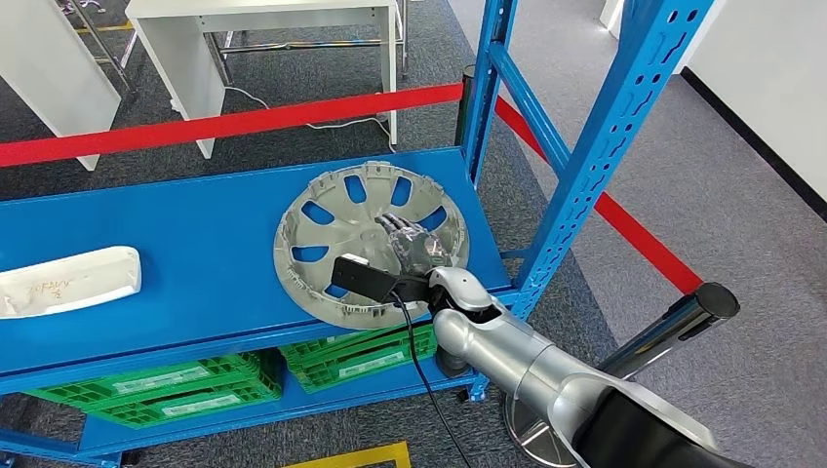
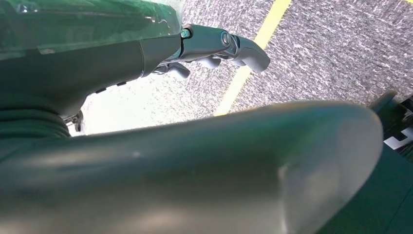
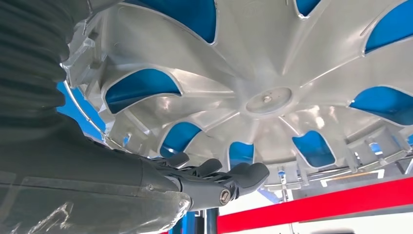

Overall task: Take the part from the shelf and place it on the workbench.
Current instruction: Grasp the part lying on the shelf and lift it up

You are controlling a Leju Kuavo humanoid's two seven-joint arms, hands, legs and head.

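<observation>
The part (image 1: 371, 244), a round wheel cover, is seen to be moulded silver-grey plastic with a satin sheen (its ribbed inner face catches soft highlights in the right wrist view). The shelf (image 1: 195, 283) is formed of blue painted metal, smooth and slightly glossy. The right hand (image 1: 414, 244) is covered in dark matt plastic, and its arm (image 1: 507, 351) is clad in brushed silver metal. The floor (image 1: 741, 214) is laid with rough grey speckled carpet. The crates (image 1: 185, 385) below are of green ribbed plastic. A white foam-like piece (image 1: 68, 281) looks matt.
</observation>
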